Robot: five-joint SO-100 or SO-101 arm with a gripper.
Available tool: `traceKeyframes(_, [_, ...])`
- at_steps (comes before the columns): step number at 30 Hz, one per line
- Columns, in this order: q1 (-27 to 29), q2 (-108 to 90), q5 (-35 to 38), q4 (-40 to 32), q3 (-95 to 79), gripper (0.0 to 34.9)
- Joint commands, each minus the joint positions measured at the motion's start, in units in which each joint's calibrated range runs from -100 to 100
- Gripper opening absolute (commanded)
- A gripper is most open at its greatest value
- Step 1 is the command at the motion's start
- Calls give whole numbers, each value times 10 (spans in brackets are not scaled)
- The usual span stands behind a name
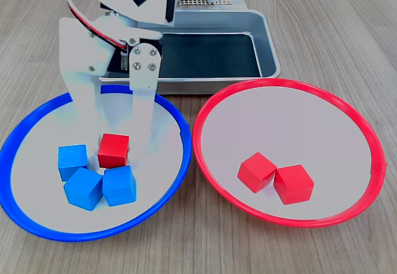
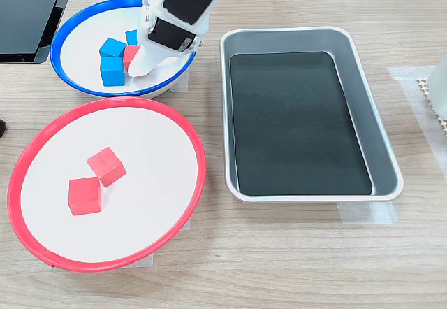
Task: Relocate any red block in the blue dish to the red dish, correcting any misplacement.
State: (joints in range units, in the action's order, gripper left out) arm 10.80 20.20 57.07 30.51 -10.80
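Note:
The blue dish [image 1: 68,235] [image 2: 56,45] holds one red block [image 1: 113,150] [image 2: 130,54] and three blue cubes [image 1: 93,181] [image 2: 112,63] packed close together. My gripper [image 1: 116,134] [image 2: 138,66] reaches down into this dish and is open. One white finger stands on each side of the red block, and I see no contact with it. The blue cubes lie just in front of the block in the first exterior view. The red dish [image 1: 196,153] [image 2: 202,162] beside it holds two more red cubes [image 1: 257,171] [image 2: 106,166], which touch each other.
A rectangular metal tray [image 1: 269,44] [image 2: 225,113] with a dark floor lies behind both dishes in the first exterior view. The arm's body rises above the blue dish. Bare wooden tabletop surrounds everything. A dark object [image 2: 28,15] sits at the second exterior view's top left.

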Motion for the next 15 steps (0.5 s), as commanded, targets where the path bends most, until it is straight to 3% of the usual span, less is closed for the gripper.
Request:
traceKeyframes(1, [-7, -67, -8, 26, 2, 4])
traceKeyframes(15, [-70, -184, -58, 145, 32, 4])
